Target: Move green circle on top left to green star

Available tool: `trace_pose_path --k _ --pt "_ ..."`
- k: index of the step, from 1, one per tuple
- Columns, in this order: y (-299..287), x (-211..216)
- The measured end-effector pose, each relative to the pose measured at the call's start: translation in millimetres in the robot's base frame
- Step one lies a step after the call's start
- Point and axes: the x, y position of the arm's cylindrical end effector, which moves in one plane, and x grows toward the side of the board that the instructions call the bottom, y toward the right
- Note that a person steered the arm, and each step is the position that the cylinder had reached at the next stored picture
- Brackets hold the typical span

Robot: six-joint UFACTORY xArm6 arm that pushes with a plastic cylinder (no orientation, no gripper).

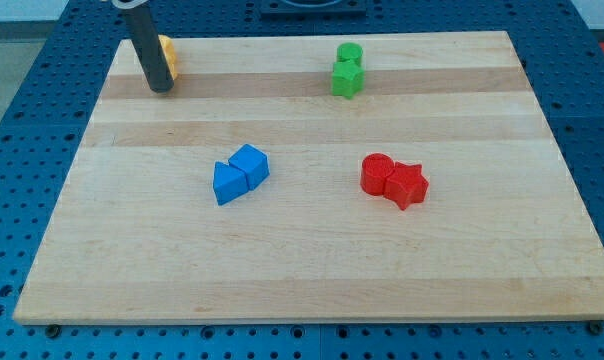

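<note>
- Currently my tip (160, 88) rests on the board (302, 270) in the upper left of the frame, just in front of a yellow block (168, 55) it partly hides; being a bare rod, it has nothing to open or close and holds nothing.
- Up at the top centre, the green circle (349, 54) already sits touching the green star (347, 79), on the star's far side.
- Judging from this, only a fine nudge remains, if any.
- To do it well, I would travel along the top edge, well apart from the blue blocks (240, 173) and red blocks (393, 180).
- Approach slowly, so neither green piece is knocked apart.
</note>
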Motion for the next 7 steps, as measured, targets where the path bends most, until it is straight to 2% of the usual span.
trace_pose_path --k 1,2,3,6,7 --pt "3 8" --pt "49 46" --pt "120 67" --pt "290 62" --pt "324 38"
